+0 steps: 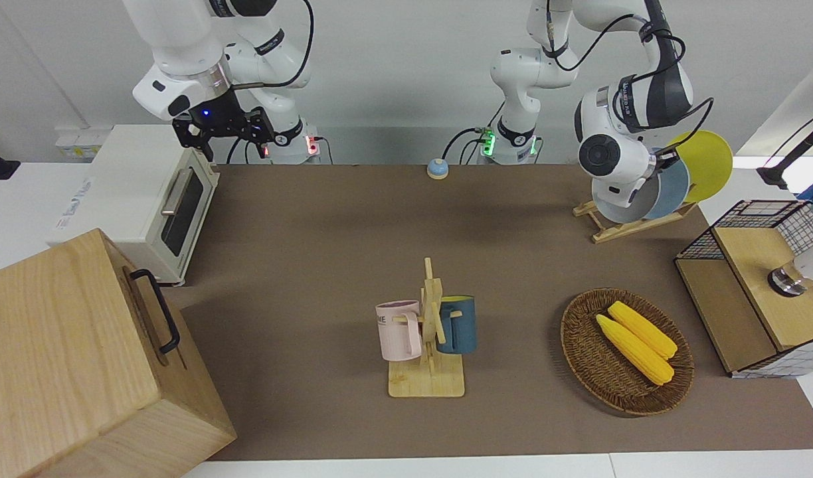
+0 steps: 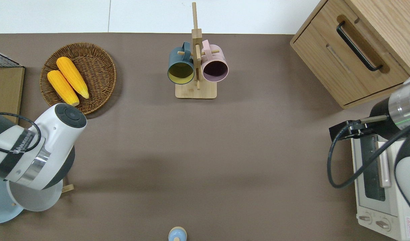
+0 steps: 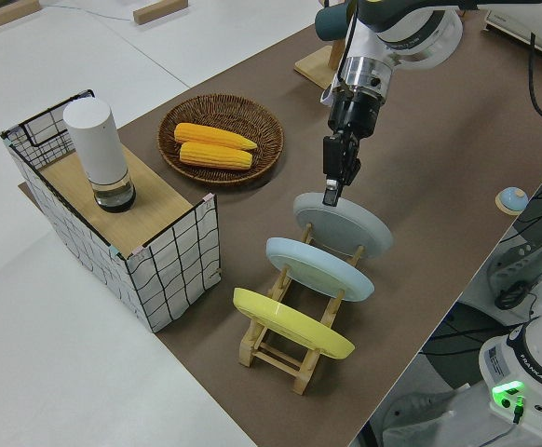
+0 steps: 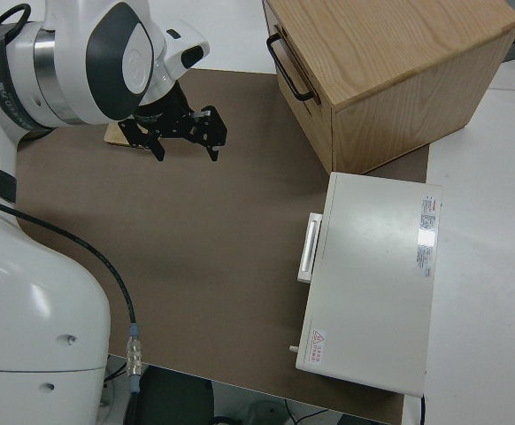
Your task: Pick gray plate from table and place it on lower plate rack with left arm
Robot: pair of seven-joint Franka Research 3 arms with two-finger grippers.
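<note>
The gray plate (image 3: 345, 223) stands tilted in the lower plate rack (image 3: 280, 358), in the slot farthest from the robots. It also shows in the front view (image 1: 618, 211) and the overhead view (image 2: 37, 201). My left gripper (image 3: 331, 191) is tilted well over and is shut on the plate's upper rim. A sky-blue plate (image 3: 318, 268) and a yellow plate (image 3: 290, 321) fill the slots nearer to the robots. The rack's rails (image 1: 619, 229) show under the plates. My right gripper (image 4: 187, 146) is parked and open.
A wicker basket (image 1: 582, 358) with two corn cobs lies farther from the robots than the rack. A wire crate (image 1: 758, 279) stands at the left arm's end. A mug stand (image 1: 428, 345), a toaster oven (image 1: 141, 199), a wooden cabinet (image 1: 81, 358) and a small blue bell (image 1: 437, 168) are also on the table.
</note>
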